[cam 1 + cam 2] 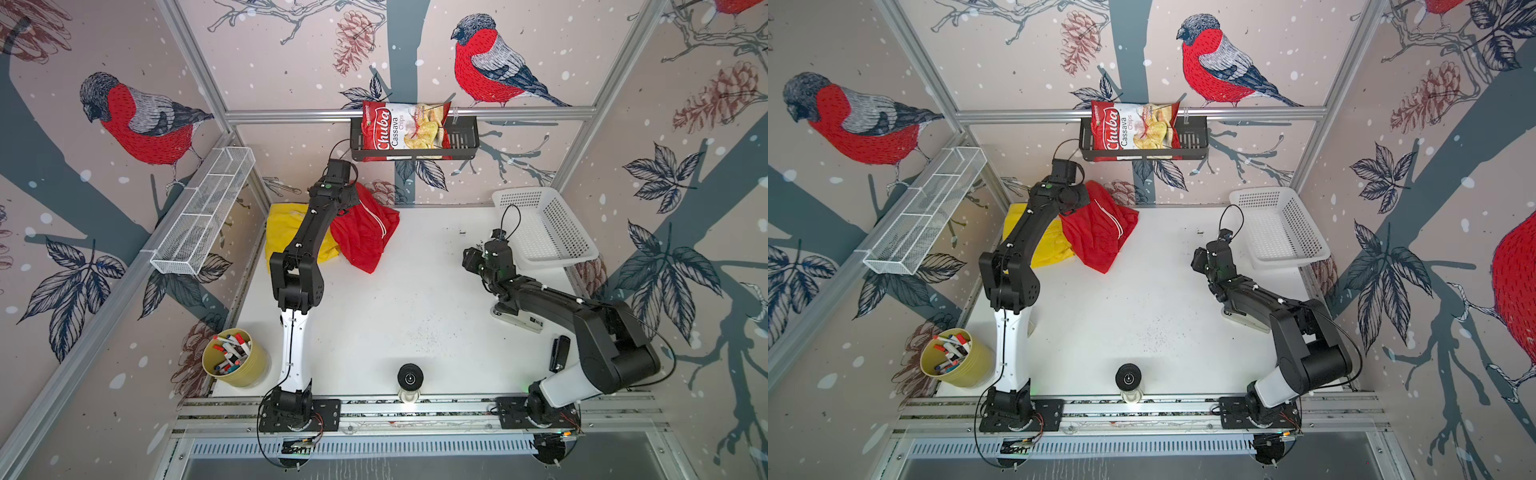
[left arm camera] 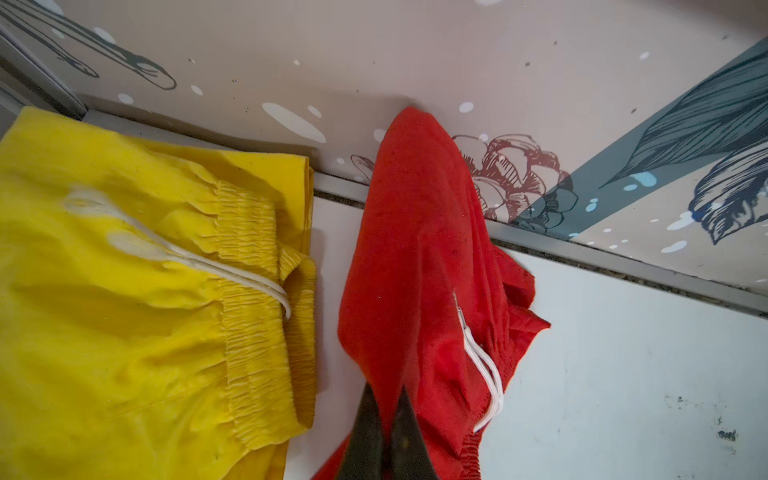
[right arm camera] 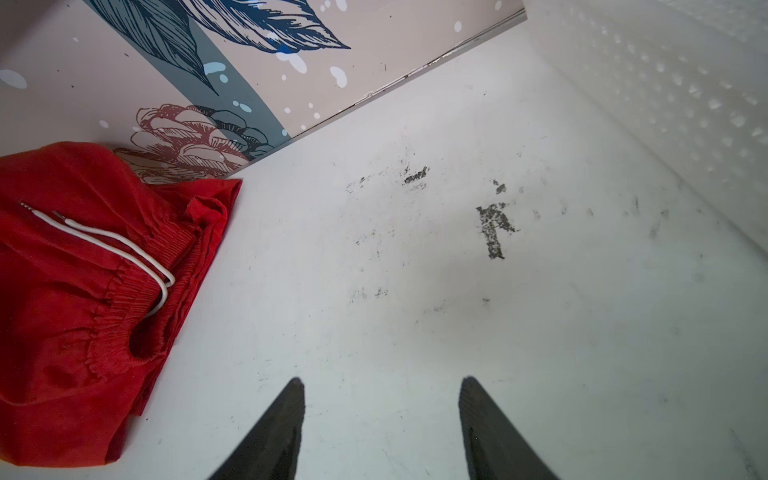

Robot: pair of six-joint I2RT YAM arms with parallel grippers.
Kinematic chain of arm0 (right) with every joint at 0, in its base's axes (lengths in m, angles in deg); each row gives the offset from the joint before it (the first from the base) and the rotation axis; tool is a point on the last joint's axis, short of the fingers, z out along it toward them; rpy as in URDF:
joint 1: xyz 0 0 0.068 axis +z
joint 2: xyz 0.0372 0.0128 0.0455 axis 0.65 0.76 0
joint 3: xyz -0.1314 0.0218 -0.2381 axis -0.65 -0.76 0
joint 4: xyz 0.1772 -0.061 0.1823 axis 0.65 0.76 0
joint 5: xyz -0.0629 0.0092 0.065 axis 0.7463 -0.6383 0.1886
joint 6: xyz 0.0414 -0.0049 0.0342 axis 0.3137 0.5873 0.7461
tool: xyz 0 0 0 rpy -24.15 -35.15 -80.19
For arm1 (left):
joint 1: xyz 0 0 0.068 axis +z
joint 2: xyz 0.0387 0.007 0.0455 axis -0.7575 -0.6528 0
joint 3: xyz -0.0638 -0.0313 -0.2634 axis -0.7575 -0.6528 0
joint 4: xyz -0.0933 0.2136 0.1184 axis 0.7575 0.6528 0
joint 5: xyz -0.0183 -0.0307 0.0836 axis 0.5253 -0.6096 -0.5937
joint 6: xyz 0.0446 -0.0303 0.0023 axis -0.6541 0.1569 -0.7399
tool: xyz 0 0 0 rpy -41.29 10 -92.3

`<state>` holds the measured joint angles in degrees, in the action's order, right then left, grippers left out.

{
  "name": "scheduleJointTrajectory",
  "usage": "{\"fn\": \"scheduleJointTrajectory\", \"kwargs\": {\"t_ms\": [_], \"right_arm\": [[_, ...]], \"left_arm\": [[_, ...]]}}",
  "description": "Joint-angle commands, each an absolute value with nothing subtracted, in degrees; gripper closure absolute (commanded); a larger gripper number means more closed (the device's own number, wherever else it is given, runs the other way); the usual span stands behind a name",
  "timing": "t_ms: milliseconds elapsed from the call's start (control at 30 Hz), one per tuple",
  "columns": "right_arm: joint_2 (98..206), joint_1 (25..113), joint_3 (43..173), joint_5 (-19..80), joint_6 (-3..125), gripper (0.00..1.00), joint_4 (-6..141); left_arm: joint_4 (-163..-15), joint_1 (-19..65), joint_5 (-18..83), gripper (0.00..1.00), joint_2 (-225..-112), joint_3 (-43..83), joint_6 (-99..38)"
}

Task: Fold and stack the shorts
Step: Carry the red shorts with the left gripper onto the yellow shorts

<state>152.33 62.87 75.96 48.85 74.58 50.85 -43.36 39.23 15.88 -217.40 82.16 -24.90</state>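
Observation:
The red shorts [image 1: 365,235] with a white drawstring [image 2: 482,365] hang bunched at the back of the table, part resting on the white surface. My left gripper [image 2: 386,390] is shut on a fold of the red cloth, which rises to a peak against the back wall. The yellow shorts [image 1: 286,235] lie folded to the left of them in the back left corner, partly under my left arm. My right gripper [image 3: 382,380] stands open above bare table, right of the red shorts [image 3: 83,291], with nothing between its fingers.
A white lattice basket [image 1: 544,228] sits at the back right. A stapler [image 1: 519,322] lies under my right arm and a black object [image 1: 559,353] near it. A yellow cup of markers [image 1: 235,357] stands front left. A chips bag [image 1: 405,131] hangs on the back wall.

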Motion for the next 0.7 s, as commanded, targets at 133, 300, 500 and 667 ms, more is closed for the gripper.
{"fn": "scheduleJointTrajectory", "kwargs": {"t_ms": [133, 300, 500, 667], "right_arm": [[152.98, 63.04, 75.51, 50.05, 73.82, 0.4, 49.43], [153.96, 62.98, 75.49, 49.83, 74.11, 0.4, 49.39], [155.19, 63.24, 76.24, 49.0, 74.57, 0.4, 49.13], [155.79, 63.56, 76.47, 48.82, 74.87, 0.4, 49.47]], "left_arm": [[-44.96, 41.63, 16.12, 1.0, -217.49, 85.74, -26.43], [-44.2, 43.32, 15.93, 1.0, -217.42, 87.17, -26.98], [-43.13, 45.35, 16.46, 1.0, -216.47, 86.84, -27.2], [-42.9, 45.98, 16.63, 1.0, -215.46, 86.81, -27.91]]}}
